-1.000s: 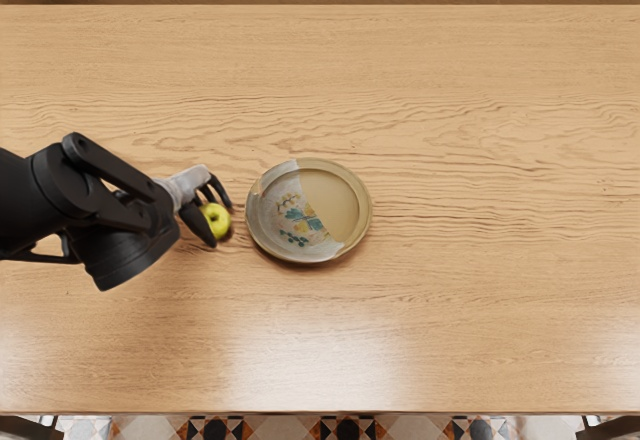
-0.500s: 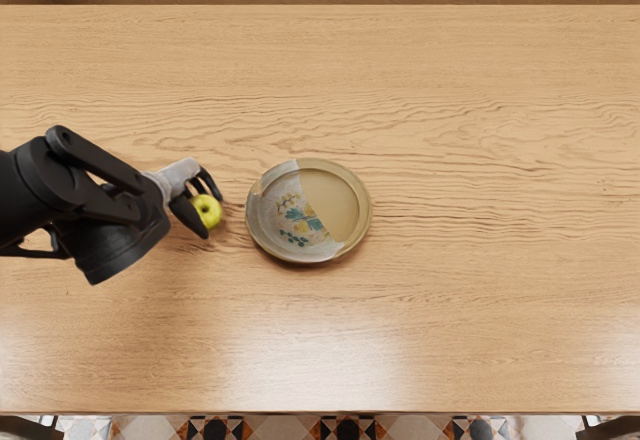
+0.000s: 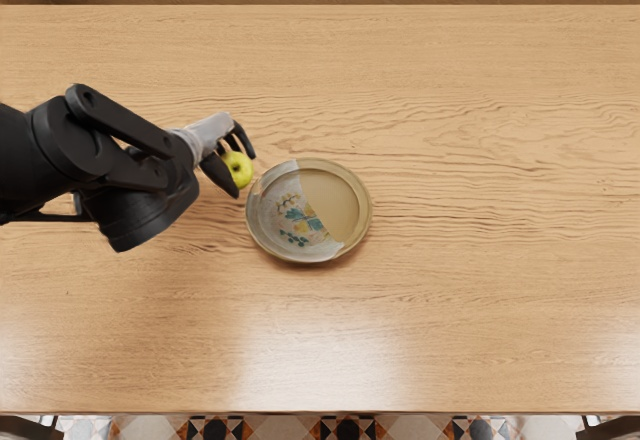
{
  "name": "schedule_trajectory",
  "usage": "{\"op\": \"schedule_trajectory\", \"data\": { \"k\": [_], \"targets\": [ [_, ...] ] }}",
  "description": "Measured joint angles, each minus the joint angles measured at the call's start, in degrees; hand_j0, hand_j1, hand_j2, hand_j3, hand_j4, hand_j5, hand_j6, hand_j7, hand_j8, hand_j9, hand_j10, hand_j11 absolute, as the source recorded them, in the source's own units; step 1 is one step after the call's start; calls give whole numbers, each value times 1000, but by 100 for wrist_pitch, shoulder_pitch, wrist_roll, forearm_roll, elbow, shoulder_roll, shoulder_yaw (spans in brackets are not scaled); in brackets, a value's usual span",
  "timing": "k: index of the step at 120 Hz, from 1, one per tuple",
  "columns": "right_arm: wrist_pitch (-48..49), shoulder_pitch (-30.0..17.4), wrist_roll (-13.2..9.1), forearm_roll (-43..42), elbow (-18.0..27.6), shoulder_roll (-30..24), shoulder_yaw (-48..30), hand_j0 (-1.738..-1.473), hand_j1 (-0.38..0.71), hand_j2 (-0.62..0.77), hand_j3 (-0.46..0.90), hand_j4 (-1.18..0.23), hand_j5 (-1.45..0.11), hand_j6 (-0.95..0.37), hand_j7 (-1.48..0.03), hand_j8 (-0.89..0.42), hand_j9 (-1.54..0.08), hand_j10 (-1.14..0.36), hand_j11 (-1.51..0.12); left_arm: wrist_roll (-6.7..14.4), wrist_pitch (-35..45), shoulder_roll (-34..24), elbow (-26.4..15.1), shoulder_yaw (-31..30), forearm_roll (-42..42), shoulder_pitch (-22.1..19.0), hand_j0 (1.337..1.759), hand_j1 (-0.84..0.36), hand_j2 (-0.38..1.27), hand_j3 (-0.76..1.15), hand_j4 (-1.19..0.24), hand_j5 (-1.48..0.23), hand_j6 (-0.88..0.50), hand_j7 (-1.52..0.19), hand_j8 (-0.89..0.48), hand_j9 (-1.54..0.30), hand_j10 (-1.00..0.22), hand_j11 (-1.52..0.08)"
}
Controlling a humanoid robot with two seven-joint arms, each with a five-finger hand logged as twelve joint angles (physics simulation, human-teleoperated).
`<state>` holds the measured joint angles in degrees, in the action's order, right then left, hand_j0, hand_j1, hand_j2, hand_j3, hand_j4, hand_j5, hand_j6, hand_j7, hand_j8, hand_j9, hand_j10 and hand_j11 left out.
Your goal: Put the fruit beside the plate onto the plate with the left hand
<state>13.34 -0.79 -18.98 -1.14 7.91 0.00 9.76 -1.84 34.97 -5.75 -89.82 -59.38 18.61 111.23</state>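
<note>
Apparently clear of the table (image 3: pixel 480 110), the fruit (image 3: pixel 238 168) is gripped in the closed left hand (image 3: pixel 218 147) just beside the plate's (image 3: pixel 359 222) upper-left rim, so carry it level over the plate's middle, lower close, then release gently.

Small yellow-green fruit (image 3: pixel 239 167) beside plate (image 3: pixel 352 238), tan patterned plate flat

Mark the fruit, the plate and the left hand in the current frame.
fruit (image 3: pixel 238 168): head view, on its visible yellow-green skin.
plate (image 3: pixel 342 205): head view, on the bare tan part of its well.
left hand (image 3: pixel 208 134): head view, on the grey palm, closed around the fruit.
</note>
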Motion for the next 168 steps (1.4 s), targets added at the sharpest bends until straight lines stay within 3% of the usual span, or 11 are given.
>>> {"op": "schedule_trajectory", "data": {
  "k": [15,26,64,106,124,142,152,161,168],
  "targets": [
    [0,0,0,0,0,0,0,-1658,-349,0,0,0,0,0,0,0,0,0,0,2,-1,485,0,325,15,61,1658,-286,286,0,-586,-790,-453,-773,-447,-777,-593,-777],
    [1,0,0,0,0,0,0,-1658,-349,0,0,0,0,0,0,0,0,0,0,-3,-3,575,5,543,67,66,1658,-309,414,0,-580,-796,-465,-783,-462,-774,-593,-775],
    [0,0,0,0,0,0,1,-1658,-349,0,0,0,0,0,0,0,0,0,0,-8,1,575,269,717,114,-309,1658,-297,333,0,-565,-755,-483,-751,-463,-744,-571,-744],
    [1,0,0,0,0,0,0,-1658,-349,0,0,0,0,0,0,0,0,0,0,-12,3,575,505,727,90,-303,1658,108,80,0,-207,-273,-192,-272,-188,-271,-208,-271],
    [-1,0,0,0,0,0,0,-1658,-349,0,0,0,0,0,0,0,0,0,0,65,3,-549,541,896,168,-312,1658,226,40,0,-106,-139,-99,-139,-97,-139,-107,-139],
    [-1,0,0,0,0,0,0,-1658,-349,0,0,0,0,0,0,0,0,0,0,115,-148,-2069,583,1159,134,-328,1658,283,20,0,-57,-75,-53,-74,-53,-74,-57,-74],
    [-1,0,0,0,0,0,0,-1658,-349,0,0,0,0,0,0,0,0,0,0,124,-837,-2736,678,1279,58,-371,1658,300,14,0,-41,-54,-39,-54,-39,-54,-42,-54],
    [0,0,0,0,0,0,0,-1658,-349,0,0,0,0,0,0,0,0,0,0,127,-1637,-3365,794,1554,-201,-874,1658,311,11,0,-32,-42,-31,-42,-30,-42,-32,-42],
    [-1,0,0,0,0,0,0,-1658,-349,0,0,0,0,0,0,0,0,0,0,128,-2259,-3792,863,1778,-468,-1047,1658,318,9,0,-27,-35,-26,-35,-25,-35,-27,-35]
  ]
}}
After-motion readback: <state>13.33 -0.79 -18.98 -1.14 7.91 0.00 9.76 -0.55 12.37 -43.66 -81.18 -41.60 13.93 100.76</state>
